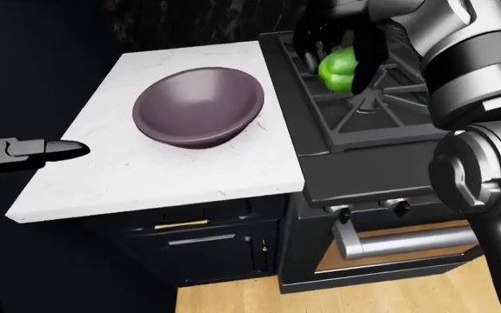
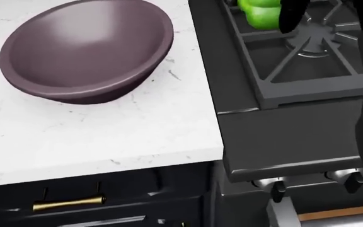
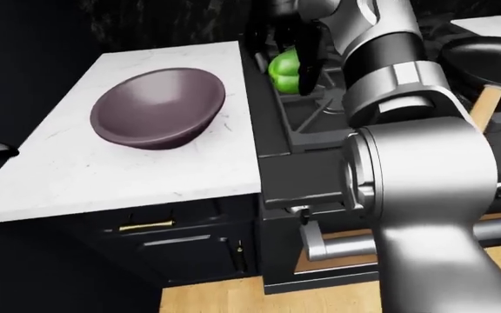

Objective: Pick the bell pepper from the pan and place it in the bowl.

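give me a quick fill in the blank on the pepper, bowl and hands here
1. The right hand has its black fingers closed round the green ____.
2. The bell pepper is held above the ____, not the counter.
3. The dark bowl on the white counter is ____ inside.
4. The pan has a ____ handle.

Missing words: bell pepper; stove; empty; wooden

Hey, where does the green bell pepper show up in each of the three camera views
Left-eye view: bell pepper at top, right of centre, under the dark right hand, over the stove grate.
Head view: at the top edge, right of centre, partly cut off, a black finger across it.
Right-eye view: top centre, just right of the counter's edge.
Shared landmark: the purple bowl on the white counter, left of the pepper.
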Robot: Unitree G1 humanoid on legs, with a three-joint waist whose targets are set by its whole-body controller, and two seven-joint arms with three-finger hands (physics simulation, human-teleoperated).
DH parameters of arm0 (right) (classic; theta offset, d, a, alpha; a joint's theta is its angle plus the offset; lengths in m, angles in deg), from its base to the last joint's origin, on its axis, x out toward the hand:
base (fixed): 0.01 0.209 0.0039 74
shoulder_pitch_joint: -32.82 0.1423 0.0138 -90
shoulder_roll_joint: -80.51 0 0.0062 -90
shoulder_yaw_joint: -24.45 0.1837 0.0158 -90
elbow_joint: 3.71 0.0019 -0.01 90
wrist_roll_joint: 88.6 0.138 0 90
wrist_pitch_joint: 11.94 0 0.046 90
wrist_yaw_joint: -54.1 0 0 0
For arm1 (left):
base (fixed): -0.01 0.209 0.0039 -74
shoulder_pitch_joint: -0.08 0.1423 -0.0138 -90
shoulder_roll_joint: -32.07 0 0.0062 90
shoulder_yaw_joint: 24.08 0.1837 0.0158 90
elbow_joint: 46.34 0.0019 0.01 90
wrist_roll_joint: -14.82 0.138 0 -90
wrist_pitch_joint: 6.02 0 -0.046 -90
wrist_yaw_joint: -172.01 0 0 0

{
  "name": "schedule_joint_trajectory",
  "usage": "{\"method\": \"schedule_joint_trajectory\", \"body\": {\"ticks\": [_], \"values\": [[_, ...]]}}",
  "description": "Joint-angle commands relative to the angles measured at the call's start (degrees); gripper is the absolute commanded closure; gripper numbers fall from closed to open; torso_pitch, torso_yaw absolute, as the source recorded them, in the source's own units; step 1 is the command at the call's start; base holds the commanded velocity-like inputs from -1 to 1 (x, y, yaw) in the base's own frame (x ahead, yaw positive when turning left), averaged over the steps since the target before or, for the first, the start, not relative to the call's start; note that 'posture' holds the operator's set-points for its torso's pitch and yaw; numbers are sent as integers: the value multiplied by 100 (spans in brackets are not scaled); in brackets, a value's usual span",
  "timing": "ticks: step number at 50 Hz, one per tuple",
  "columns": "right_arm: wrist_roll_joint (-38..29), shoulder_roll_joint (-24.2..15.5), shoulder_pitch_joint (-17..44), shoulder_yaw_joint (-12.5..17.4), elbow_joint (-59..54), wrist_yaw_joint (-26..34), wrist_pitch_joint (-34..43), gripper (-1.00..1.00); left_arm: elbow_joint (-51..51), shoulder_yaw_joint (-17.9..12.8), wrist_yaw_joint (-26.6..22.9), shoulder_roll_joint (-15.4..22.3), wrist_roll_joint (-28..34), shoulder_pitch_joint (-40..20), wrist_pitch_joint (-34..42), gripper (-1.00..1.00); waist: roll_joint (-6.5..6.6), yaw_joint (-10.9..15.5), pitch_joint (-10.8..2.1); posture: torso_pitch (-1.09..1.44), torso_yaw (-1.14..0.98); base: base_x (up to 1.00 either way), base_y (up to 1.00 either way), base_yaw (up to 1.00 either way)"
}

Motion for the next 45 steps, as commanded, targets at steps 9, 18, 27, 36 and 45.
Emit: {"method": "schedule_joint_trajectory", "body": {"ticks": [9,18,27,36,45], "values": [[21,105,360,26,229,-763,-140,100,-279,-134,10,136,1,-135,-160,-100,161,-85,-235,0,0,0,0,0],[97,428,411,65,173,-1337,-112,100,-266,-130,-15,98,27,-110,-187,-100,182,-140,-248,0,0,0,0,0],[224,839,577,79,132,-1841,98,100,-256,-125,-34,83,45,-110,-200,-100,182,-149,-232,0,0,0,0,0],[347,1210,637,42,101,-2198,220,100,-274,-85,-15,77,23,-147,-187,-100,190,-148,-219,0,0,0,0,0],[300,1598,608,-52,42,-2683,300,100,-278,-104,-23,67,6,-143,-197,-100,223,-150,-226,0,0,0,0,0]]}}
